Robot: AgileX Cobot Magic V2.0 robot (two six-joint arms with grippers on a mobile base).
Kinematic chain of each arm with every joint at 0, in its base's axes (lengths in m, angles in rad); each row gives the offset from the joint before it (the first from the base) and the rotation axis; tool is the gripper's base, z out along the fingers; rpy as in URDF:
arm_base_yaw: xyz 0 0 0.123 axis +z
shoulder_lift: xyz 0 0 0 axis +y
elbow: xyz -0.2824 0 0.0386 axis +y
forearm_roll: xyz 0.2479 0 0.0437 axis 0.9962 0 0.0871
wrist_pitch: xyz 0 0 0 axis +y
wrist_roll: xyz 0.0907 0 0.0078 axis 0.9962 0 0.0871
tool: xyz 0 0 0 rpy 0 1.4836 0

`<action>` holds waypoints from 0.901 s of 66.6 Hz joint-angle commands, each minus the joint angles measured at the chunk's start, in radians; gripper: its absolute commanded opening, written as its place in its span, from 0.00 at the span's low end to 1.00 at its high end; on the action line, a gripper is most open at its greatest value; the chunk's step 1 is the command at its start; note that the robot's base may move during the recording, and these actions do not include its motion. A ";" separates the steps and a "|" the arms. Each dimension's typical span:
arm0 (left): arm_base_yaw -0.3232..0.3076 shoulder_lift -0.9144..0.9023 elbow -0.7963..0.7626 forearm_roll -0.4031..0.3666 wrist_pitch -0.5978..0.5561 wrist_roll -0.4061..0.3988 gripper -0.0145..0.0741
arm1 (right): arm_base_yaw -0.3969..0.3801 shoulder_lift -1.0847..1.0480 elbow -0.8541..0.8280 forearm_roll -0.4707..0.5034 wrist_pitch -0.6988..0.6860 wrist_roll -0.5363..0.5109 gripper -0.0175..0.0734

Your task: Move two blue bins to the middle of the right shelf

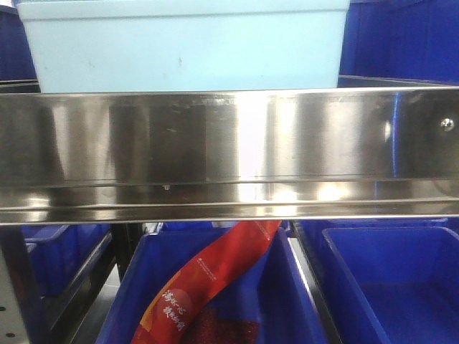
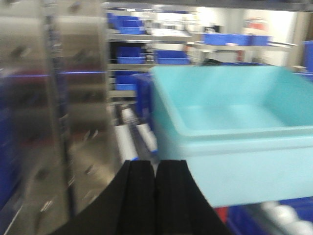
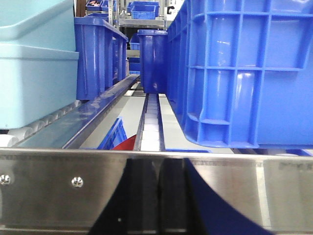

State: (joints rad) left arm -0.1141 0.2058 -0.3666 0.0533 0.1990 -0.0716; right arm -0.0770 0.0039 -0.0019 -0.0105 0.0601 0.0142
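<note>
L claw [image 2: 155, 178] closed, empty | pale bin [image 2: 230, 132] just R of it | R claw closed

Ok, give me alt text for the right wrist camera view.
A large blue bin fills the right side, resting on a roller shelf behind a steel rail. A light turquoise bin sits at left, with more blue bins behind. The right gripper shows below, fingers together.
</note>
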 commanded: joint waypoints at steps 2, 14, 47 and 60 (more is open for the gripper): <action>0.084 -0.080 0.102 -0.053 -0.035 0.026 0.04 | -0.004 -0.004 0.002 -0.002 -0.024 0.000 0.01; 0.119 -0.179 0.213 -0.053 -0.035 0.026 0.04 | -0.004 -0.004 0.002 -0.002 -0.024 0.000 0.01; 0.117 -0.206 0.367 -0.003 -0.142 -0.013 0.04 | -0.004 -0.004 0.002 -0.002 -0.024 0.000 0.01; 0.117 -0.206 0.367 -0.023 -0.142 -0.013 0.04 | -0.004 -0.004 0.002 -0.002 -0.024 0.000 0.01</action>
State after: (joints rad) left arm 0.0006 0.0045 0.0000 0.0409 0.0767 -0.0779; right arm -0.0770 0.0039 -0.0019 -0.0105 0.0601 0.0161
